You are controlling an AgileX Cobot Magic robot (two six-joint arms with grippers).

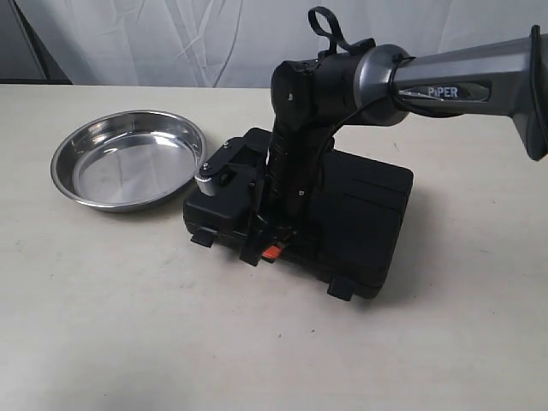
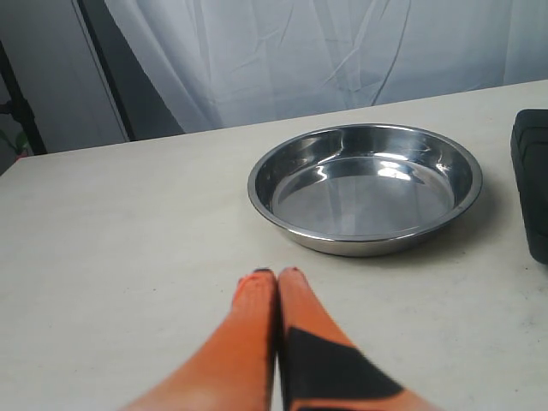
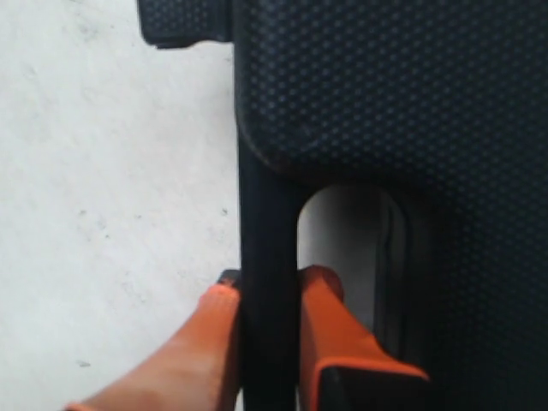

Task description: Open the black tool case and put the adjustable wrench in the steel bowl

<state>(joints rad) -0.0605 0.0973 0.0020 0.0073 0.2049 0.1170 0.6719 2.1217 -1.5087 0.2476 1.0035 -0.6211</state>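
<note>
Pinching the thin outer bar of the handle slot on the rectangular black moulded plastic tool case (image 1: 360, 214) with the right gripper (image 3: 270, 287). Setting one orange finger (image 3: 330, 334) inside the slot and pressing the other against the case's outside edge, with the bar filling the gap between them. Reaching in from the right on the grey arm (image 1: 462, 77), crossing above the ribbed lid and dropping onto the near long edge.

Lying flat on the pale tabletop (image 1: 128, 334) with lid closed, showing two clip latches (image 1: 341, 289) jutting from that same near edge, one on each side of the gripper.

Sitting close beside the case's left end but apart from it, with a strip of tabletop between rim and case wall, as a round, shallow, shiny stainless steel bowl (image 1: 64, 184) showing only its bare flat bottom.

Holding the left gripper (image 2: 276, 276) well above bare tabletop, its orange fingers pressed together on nothing and pointing toward the bowl's rolled rim.

Leaving wide open tabletop in front of bowl and case and off to the left, and ending at the far edge against a white curtain (image 1: 171, 38).
</note>
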